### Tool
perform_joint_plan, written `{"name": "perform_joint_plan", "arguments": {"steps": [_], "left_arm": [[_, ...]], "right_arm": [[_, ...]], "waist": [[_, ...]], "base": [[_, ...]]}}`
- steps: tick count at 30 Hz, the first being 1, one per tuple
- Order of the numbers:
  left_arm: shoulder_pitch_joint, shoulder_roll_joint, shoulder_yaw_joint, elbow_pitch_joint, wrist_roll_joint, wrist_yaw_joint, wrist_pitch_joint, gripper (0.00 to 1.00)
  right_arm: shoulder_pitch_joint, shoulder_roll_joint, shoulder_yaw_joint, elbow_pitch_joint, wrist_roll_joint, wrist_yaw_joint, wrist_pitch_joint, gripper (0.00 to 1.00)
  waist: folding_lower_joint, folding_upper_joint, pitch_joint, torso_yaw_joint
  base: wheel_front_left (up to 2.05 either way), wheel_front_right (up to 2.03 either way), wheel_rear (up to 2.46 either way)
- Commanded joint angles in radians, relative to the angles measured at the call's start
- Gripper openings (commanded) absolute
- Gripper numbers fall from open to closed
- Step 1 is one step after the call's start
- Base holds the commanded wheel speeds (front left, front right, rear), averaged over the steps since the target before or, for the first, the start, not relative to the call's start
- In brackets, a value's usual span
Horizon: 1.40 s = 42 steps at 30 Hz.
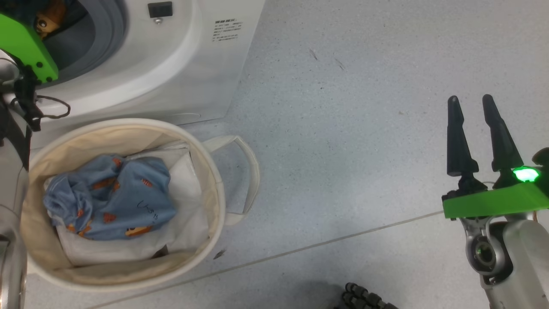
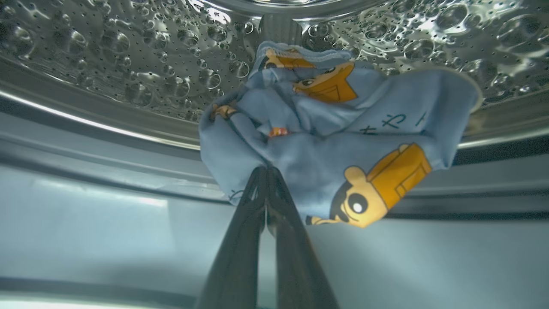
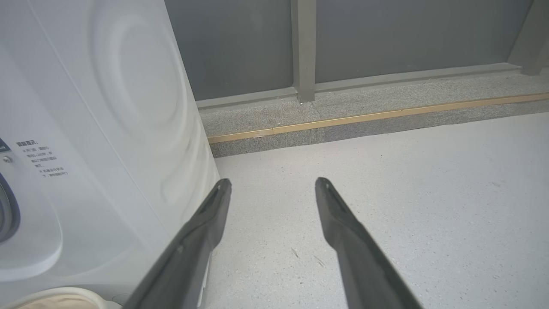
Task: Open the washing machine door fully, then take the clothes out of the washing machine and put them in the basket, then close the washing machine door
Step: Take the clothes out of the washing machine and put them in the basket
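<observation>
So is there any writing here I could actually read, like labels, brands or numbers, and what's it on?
Washer front, black printed text: several lines, too small to read.
Blue garment in the basket: dark handwriting, not legible.
Second blue garment in the drum: dark handwritten marks, not legible.
No brand or number can be read.
</observation>
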Motion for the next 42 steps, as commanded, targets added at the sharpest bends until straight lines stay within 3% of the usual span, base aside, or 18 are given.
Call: {"name": "perform_joint_plan", "arguments": {"steps": [1, 9, 17, 25, 42], "left_arm": [[-0.024, 0.035, 0.009, -0.025, -0.006, -0.007, -0.027, 0.00], [-0.008, 0.037, 0.039, -0.028, -0.045, -0.045, -0.165, 0.00], [0.066, 0.037, 0.095, -0.036, -0.118, -0.146, -0.368, 0.00], [0.168, 0.029, 0.124, -0.115, -0.160, -0.200, -0.437, 0.00], [0.678, 0.017, 0.274, -0.833, -0.179, -0.209, -0.439, 0.00]], "right_arm": [[-0.002, -0.024, 0.002, -0.026, 0.003, 0.005, -0.005, 1.00], [0.003, -0.020, -0.003, -0.022, 0.000, 0.005, -0.005, 1.00], [0.024, -0.024, -0.009, -0.013, -0.005, 0.005, -0.005, 1.00], [0.054, -0.037, -0.013, -0.006, -0.012, 0.005, -0.005, 1.00], [0.137, -0.043, -0.008, 0.025, -0.030, 0.005, -0.005, 1.00]], "waist": [[-0.0001, 0.0000, 0.000, 0.000], [-0.0001, 0.0000, -0.019, 0.003], [-0.0001, 0.0000, -0.087, 0.026], [-0.0001, 0.0000, -0.170, 0.061], [-0.0001, 0.0000, -0.357, 0.104]], "base": [[0.00, 0.00, 0.00], [0.00, 0.00, 0.00], [0.00, 0.00, 0.00], [0.00, 0.00, 0.00], [0.00, 0.00, 0.00]]}}
